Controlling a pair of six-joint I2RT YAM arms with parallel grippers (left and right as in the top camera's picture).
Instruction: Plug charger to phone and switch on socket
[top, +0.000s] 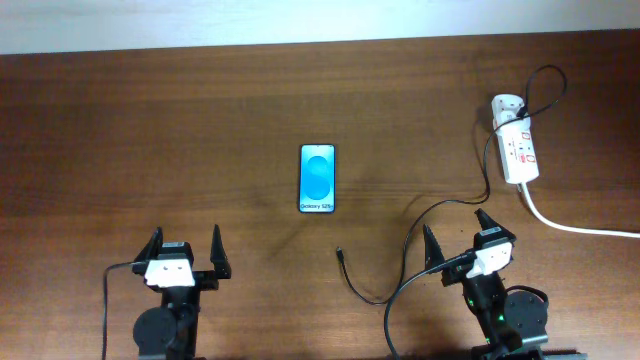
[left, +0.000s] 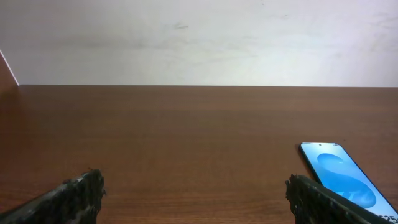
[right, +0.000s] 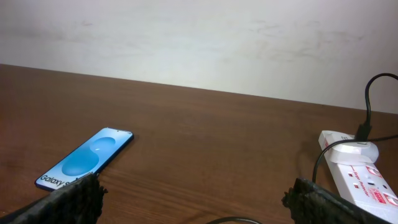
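Both claws are spread wide and holding nothing, neither touching anything: left claw (top: 186, 243), right claw (top: 457, 233). The phone (top: 317, 178) lies flat, screen up, ahead of the left claw and off to its right, so ahead-left of the right one. The charger (top: 343, 262) tip rests on the desk (top: 150, 120) just left of the right claw, well apart from the phone. The socket (top: 520, 150) sits ahead-right of the right claw, toward the far right corner. Lots of bare wood ahead of the left claw.

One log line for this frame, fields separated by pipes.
left gripper: open, off objects | right gripper: open, off objects | charger: tip loose on table, short of phone | socket: untouched
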